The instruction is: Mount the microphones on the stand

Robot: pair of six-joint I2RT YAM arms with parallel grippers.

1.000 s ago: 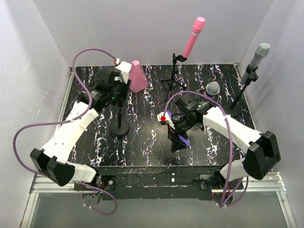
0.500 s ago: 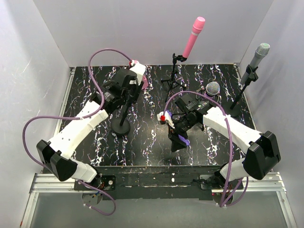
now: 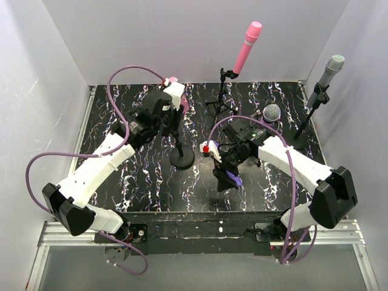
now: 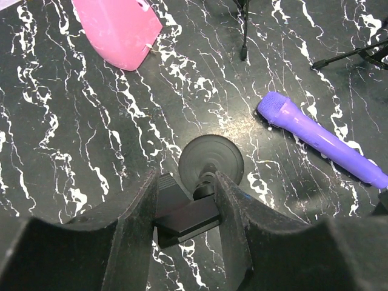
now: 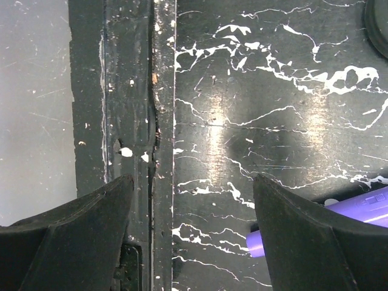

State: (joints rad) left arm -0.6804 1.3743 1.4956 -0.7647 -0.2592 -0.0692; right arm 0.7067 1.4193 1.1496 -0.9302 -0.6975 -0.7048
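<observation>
- The right jaws stand wide and hold nothing above the near edge of the table, lower centre of the overhead view. The violet microphone lies flat just beneath them, and an off-axis descent could roll it toward that edge.
- Centre of that view, the left jaws clamp the top of the empty stand. Gripped so high, its round base could swing into the violet microphone.
- Right of centre, the glittery microphone lies beside the right arm, open to a knock.
- Top of frame, the pink microphone and silver-grey microphone sit on stands; a trailing cable could topple them.
</observation>
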